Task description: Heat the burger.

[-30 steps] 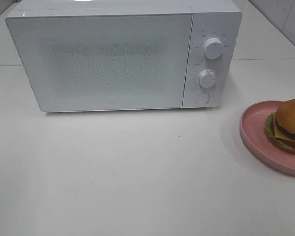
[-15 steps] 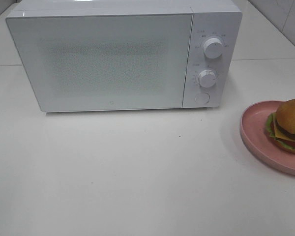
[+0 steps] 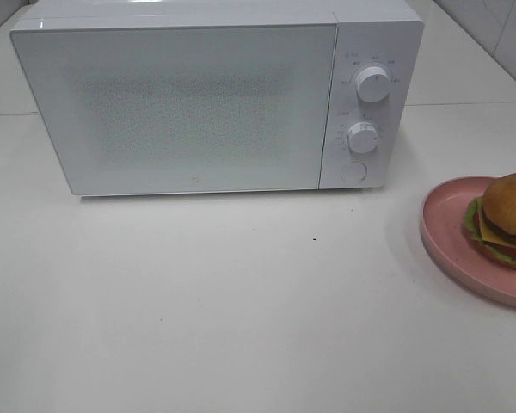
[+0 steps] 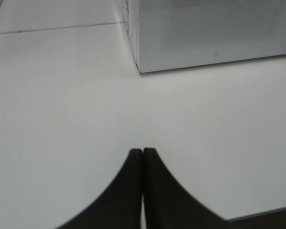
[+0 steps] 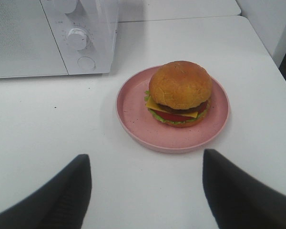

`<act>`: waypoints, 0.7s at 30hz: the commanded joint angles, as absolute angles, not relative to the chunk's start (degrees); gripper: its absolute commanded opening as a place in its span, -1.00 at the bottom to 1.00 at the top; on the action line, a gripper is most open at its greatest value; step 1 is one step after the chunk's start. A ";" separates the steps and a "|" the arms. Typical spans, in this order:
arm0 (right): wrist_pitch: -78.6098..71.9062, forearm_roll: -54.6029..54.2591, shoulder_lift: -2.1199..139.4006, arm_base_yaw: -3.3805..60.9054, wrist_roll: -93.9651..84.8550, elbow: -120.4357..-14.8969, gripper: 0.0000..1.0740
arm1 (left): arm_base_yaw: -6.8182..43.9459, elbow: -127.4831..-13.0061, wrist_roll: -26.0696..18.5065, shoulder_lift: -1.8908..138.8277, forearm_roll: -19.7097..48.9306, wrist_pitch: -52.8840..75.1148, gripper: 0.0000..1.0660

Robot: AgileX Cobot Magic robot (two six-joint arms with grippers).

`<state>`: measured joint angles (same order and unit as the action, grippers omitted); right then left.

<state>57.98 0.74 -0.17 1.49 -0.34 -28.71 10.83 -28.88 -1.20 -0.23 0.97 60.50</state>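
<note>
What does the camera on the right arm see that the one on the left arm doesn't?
Only the right wrist view shows the burger on its pink plate, the microwave's knob and round button, and the right gripper with its dark fingers spread wide, holding nothing.

Only the left wrist view shows the left gripper, shut with its fingers pressed together, and the microwave's side corner.

Both show the closed white microwave with its speckled door and the white table.

microwave (image 3: 198,103): white, speckled door
plate (image 5: 133,114): pink
burger (image 5: 179,90): golden-brown bun, yellow cheese, green lettuce
table (image 3: 241,327): white
</note>
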 commanded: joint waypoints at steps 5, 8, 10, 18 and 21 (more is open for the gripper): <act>57.30 0.92 -1.66 -0.46 0.00 -28.53 0.19 | 4.13 -28.71 -1.26 -1.49 1.20 59.59 -1.00; 57.30 0.92 -1.66 -2.01 0.00 -28.53 0.19 | 1.49 -28.71 -1.26 -1.49 1.20 59.59 -1.00; 57.30 0.92 -1.66 -3.84 0.00 -28.53 0.19 | -0.34 -28.71 -1.26 -1.66 1.20 59.59 -1.00; 57.30 0.92 -1.66 -4.13 0.00 -28.53 0.19 | -0.34 -28.71 -1.26 -1.66 1.20 59.59 -1.00; 57.30 0.92 -1.66 -4.01 0.00 -28.53 0.19 | -0.34 -28.71 -1.26 -1.55 1.20 59.59 -1.00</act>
